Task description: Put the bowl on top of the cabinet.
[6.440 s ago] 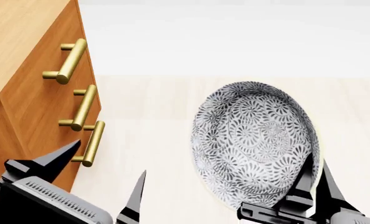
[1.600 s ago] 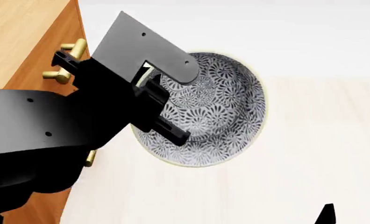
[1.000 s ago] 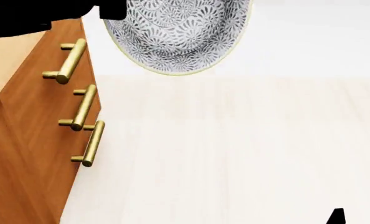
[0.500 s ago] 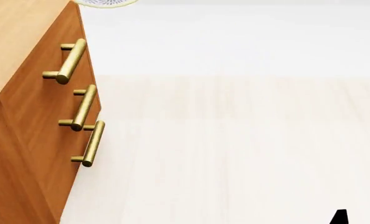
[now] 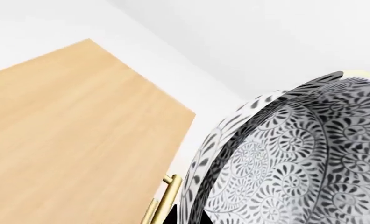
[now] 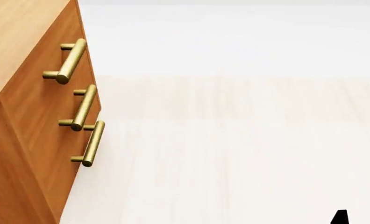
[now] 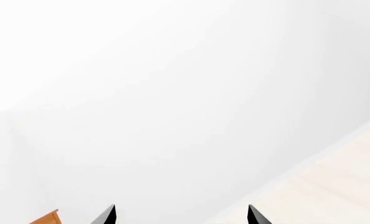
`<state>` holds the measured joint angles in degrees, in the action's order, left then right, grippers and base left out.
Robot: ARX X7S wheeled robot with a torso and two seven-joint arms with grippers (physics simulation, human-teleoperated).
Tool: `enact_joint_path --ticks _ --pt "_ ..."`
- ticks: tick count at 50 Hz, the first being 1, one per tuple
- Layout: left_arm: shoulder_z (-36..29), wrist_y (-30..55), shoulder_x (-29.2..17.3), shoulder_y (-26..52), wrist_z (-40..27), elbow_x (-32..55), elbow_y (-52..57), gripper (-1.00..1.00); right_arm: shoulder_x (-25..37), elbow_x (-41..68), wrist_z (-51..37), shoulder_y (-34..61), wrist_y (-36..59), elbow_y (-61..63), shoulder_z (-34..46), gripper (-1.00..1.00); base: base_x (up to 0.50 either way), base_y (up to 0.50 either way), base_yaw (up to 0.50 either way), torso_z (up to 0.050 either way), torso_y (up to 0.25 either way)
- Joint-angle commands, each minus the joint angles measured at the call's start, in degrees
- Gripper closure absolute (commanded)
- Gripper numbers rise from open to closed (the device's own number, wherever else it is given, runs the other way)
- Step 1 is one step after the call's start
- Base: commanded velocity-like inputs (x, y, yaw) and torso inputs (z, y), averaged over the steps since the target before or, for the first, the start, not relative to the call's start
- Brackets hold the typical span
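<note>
While the left tool itself stays outside its own wrist view, only a small dark part showing at the frame edge under the bowl, whether it is wide, narrow or gripping cannot be told from these pictures. Bowl fills one side of the left wrist view, tilted steeply so its patterned inside and pale rim face the camera; it sits raised, higher than the cabinet, beside the front edge of the light wood top rather than over it, not touching the top. Two brass handles show just past that edge, close to the bowl's rim. Right tool: two black fingertips stand well apart, nothing between them, so wide; pointed at a white wall with a strip of pale floor. Head view: cabinet front with three brass handles on the left, bare pale floor, one black tool tip at the lower right corner; bowl not visible there.
</note>
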<state>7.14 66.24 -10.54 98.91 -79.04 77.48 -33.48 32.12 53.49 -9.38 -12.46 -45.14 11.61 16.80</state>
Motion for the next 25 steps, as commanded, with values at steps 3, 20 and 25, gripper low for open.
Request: enact_joint_path --ticks 3,20,25 --pt "6.50 -2.18 -1.03 -3.26 -5.94 1.52 5.70 1.00 -0.68 -0.02 1.24 -0.15 0.05 -0.08 -1.12 -1.00 0.00 0.00 0.00 0.000 0.000" --pt "0.26 -6.93 -3.76 2.09 9.65 -6.02 -4.02 1.00 -1.52 -1.21 0.80 1.51 1.48 -1.46 -1.10 -1.00 0.00 0.00 0.00 0.000 0.001" --pt "-1.87 -9.50 -4.47 3.38 15.69 -8.81 -9.20 1.00 -1.50 -1.12 0.77 1.66 1.69 -1.77 -1.31 -1.00 0.00 0.00 0.00 0.000 0.000"
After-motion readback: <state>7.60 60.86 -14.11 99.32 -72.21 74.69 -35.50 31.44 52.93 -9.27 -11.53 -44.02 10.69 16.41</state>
